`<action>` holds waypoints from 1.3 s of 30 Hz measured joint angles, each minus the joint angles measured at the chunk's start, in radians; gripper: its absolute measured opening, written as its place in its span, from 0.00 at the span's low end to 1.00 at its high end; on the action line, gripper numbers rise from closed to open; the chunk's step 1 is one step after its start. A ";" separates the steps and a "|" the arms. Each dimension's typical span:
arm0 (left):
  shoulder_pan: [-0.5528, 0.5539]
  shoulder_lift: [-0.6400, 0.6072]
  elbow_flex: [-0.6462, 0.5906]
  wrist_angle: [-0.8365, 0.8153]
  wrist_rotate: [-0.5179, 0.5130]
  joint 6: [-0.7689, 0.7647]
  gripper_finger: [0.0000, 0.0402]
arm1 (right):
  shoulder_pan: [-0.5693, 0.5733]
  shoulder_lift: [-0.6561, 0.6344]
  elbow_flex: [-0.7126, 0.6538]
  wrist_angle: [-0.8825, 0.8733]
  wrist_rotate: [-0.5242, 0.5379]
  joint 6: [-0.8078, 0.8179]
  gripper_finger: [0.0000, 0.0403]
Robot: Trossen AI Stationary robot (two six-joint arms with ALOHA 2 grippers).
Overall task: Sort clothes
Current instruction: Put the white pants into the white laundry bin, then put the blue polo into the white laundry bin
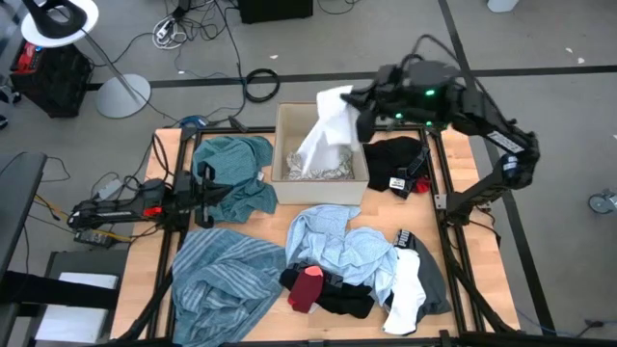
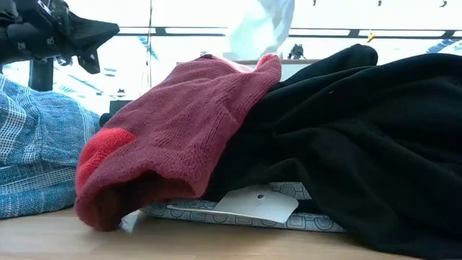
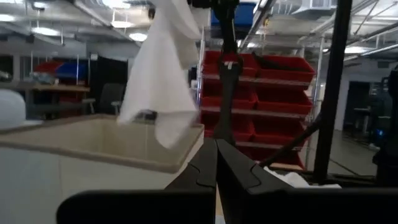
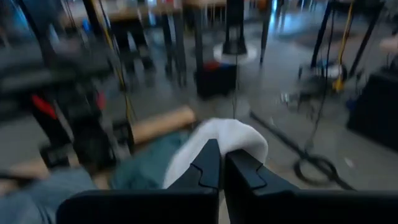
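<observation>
Over on the left side of the desk [image 1: 260, 318], the left end effector [image 1: 214, 192] just sits raised next to the teal garment [image 1: 234, 173], fingers pressed together with nothing in them, pointing toward the box. Below that there's the blue-grey striped garment [image 1: 220, 280] spread near the front edge.

Middle of the desk: the beige cardboard box [image 1: 284, 130] has a patterned piece lying inside it, and a white garment [image 1: 328, 130] is dangling right over it, lower end reaching down into the box. The left wrist view shows the same white cloth hanging above the box rim [image 3: 124, 155]. In front of the box is the light blue garment [image 1: 337, 241], with the small red piece [image 1: 307, 286] lying on black clothing [image 1: 347, 299] at the front. In the low view the red piece [image 2: 180, 123] is draped over that black fabric [image 2: 361, 137].

On the right, the right end effector [image 1: 359, 99] is up above the box's far right corner, fingers closed tight on the top of the white garment [image 4: 227, 140]. Another black garment [image 1: 395, 159] lies right of the box, and a white and grey piece [image 1: 410, 284] sits at the front right.
</observation>
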State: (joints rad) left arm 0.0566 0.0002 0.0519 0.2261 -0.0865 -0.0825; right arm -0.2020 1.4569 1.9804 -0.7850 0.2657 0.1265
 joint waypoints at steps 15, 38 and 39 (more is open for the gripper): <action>-0.001 0.253 0.278 -0.409 -0.200 -0.141 0.02 | -0.052 0.179 0.000 -0.213 -0.006 -0.015 0.29; 0.040 0.580 0.439 -0.569 -0.460 -0.410 0.30 | 0.037 -0.250 -0.153 -0.645 0.124 0.239 0.44; 0.042 0.582 0.439 -0.569 -0.473 -0.386 0.33 | 0.055 -0.290 -0.183 -0.651 0.133 0.269 0.44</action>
State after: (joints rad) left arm 0.0982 0.5819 0.4911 -0.3425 -0.5591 -0.4688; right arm -0.1465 1.1665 1.7970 -1.4365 0.3991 0.3959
